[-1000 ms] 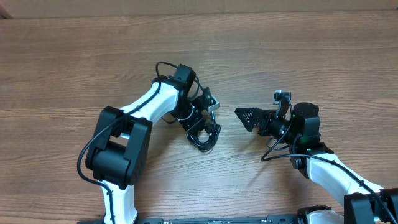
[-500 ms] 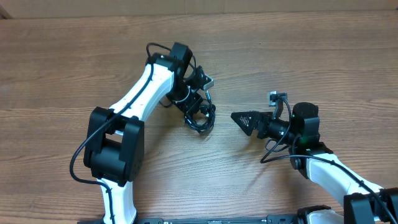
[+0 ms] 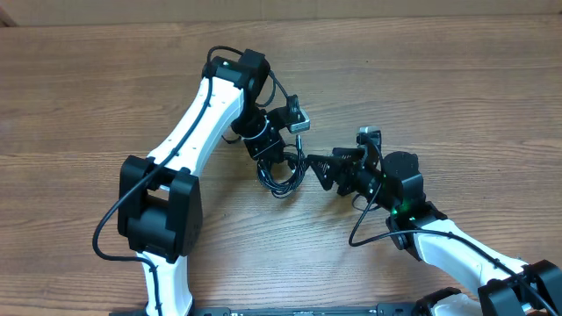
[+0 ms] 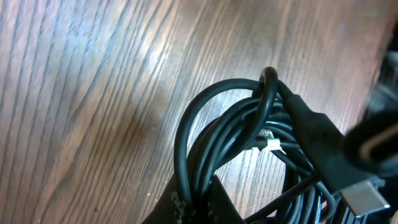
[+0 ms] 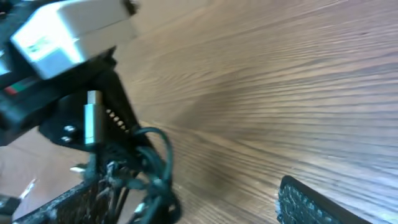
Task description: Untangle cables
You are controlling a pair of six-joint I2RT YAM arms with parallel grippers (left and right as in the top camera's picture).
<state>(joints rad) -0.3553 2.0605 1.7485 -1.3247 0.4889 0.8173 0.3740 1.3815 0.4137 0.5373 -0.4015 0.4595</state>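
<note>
Wood-grain counter (image 3: 457,79) fills every view, its brown boards running side to side under the overhead camera. Near the middle of it sits the cable bundle (image 3: 283,178), a tight knot of black loops gripped at its upper part. Whether the lowest loops touch the wood or hang just above it cannot be told.

The left wrist view shows the loops close up: several thin strands arch together and a thicker strand crosses over their top. A small white tag (image 4: 272,144) sits inside the tangle. A USB plug (image 4: 362,198) with a silver tip lies blurred at the lower right.

The left end effector (image 3: 274,162) is clamped on the bundle. In its own camera the strands run down between the dark fingers (image 4: 186,202) at the bottom edge.

The right end effector (image 3: 319,169) is just beside the bundle on the right, pointing at it with its jaws spread wide and nothing between them gripped. Its own camera shows one ribbed finger (image 5: 311,202) at the lower right and the other at the lower left, with the black loops hanging near the left one.

The white left arm (image 3: 206,114) rises from the lower left and bends back down to the knot. The right arm (image 3: 457,254) comes in from the lower right corner.
</note>
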